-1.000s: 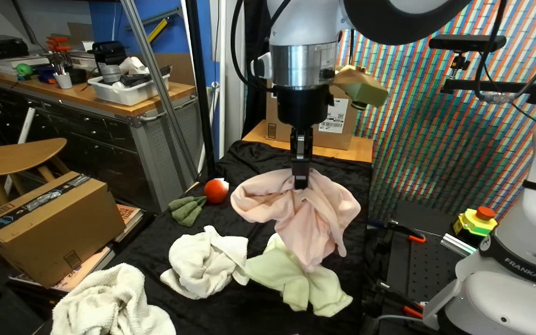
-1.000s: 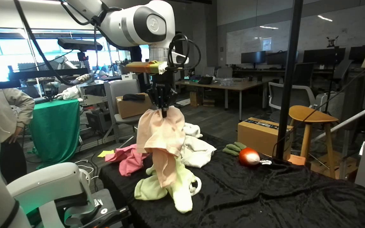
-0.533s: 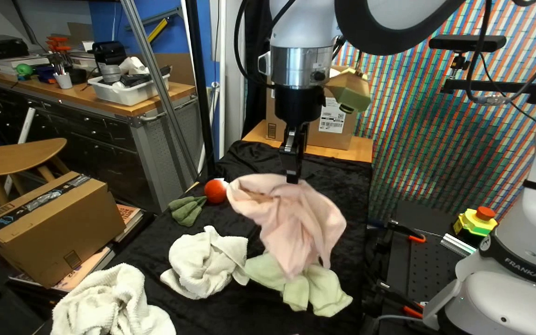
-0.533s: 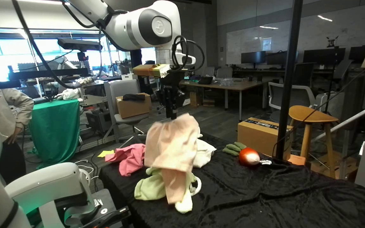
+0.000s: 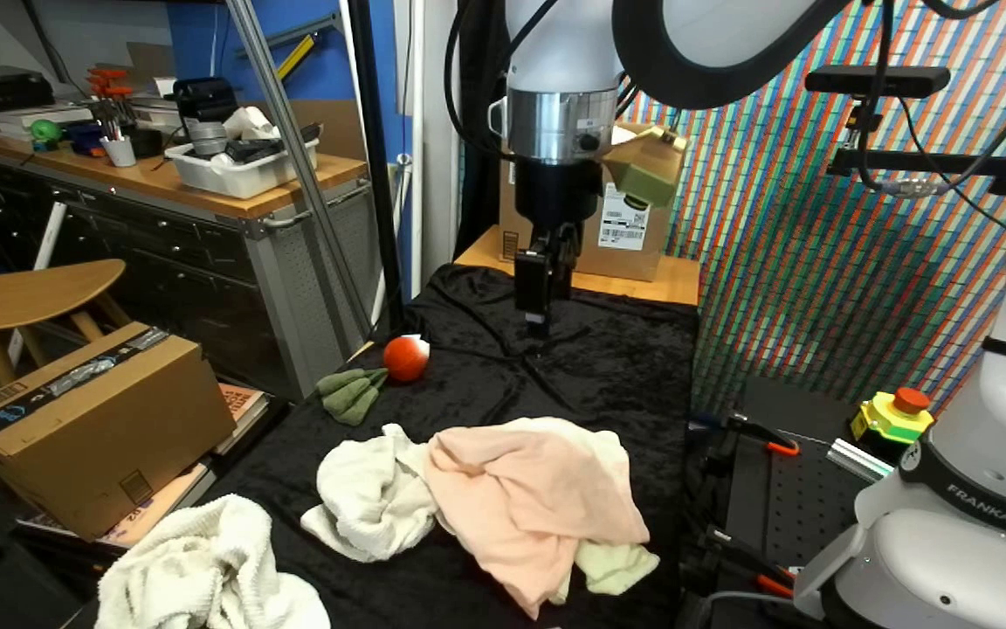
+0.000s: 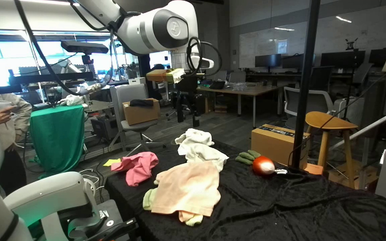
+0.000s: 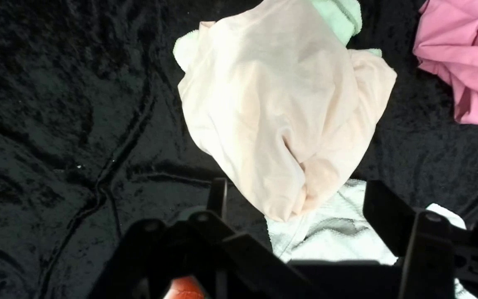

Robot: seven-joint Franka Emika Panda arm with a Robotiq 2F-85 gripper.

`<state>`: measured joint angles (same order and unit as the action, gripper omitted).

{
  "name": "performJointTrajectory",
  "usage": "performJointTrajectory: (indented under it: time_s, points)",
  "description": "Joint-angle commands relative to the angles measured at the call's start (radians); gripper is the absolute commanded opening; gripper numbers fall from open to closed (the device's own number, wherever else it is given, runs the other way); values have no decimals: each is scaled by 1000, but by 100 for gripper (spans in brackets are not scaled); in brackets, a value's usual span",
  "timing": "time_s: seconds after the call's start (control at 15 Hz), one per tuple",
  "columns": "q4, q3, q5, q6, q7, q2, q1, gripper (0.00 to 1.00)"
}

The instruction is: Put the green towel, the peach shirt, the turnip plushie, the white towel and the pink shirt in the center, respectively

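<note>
The peach shirt (image 5: pixel 529 489) lies loosely spread over the green towel (image 5: pixel 616 566); pale green edges of the towel (image 6: pixel 148 199) stick out from under it. My gripper (image 6: pixel 188 119) hangs above the table, its two fingers wide apart with nothing between them. In the wrist view the shirt (image 7: pixel 280 95) lies below and ahead of the fingers. Two crumpled white towels (image 5: pixel 376 498) lie beside it, the nearer touching the shirt. The pink shirt (image 6: pixel 139 169) is bunched at the table's edge. The turnip plushie (image 6: pixel 263 165), red-orange with green leaves, lies apart from the cloths.
Black velvet cloth (image 6: pixel 300 207) covers the table. A dark upright pole (image 6: pixel 303 83) stands by the table's edge near the plushie. A cardboard box (image 5: pixel 590 218) sits at the far end, and a red emergency button (image 5: pixel 911 400) is beside the robot's base.
The gripper has opened and let go of the peach shirt, which dropped from hanging in the fingers onto the green towel. The arm has shifted slightly, to the right in an exterior view.
</note>
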<state>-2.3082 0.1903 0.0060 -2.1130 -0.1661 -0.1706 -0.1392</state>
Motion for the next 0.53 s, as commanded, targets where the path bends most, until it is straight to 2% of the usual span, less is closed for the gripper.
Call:
performJointTrajectory:
  time_s: [0.0,0.47]
  points:
    - [82,-15,-27,-22,-5,81,11,100]
    - [298,-41,-39,-60,-1,293,9,100]
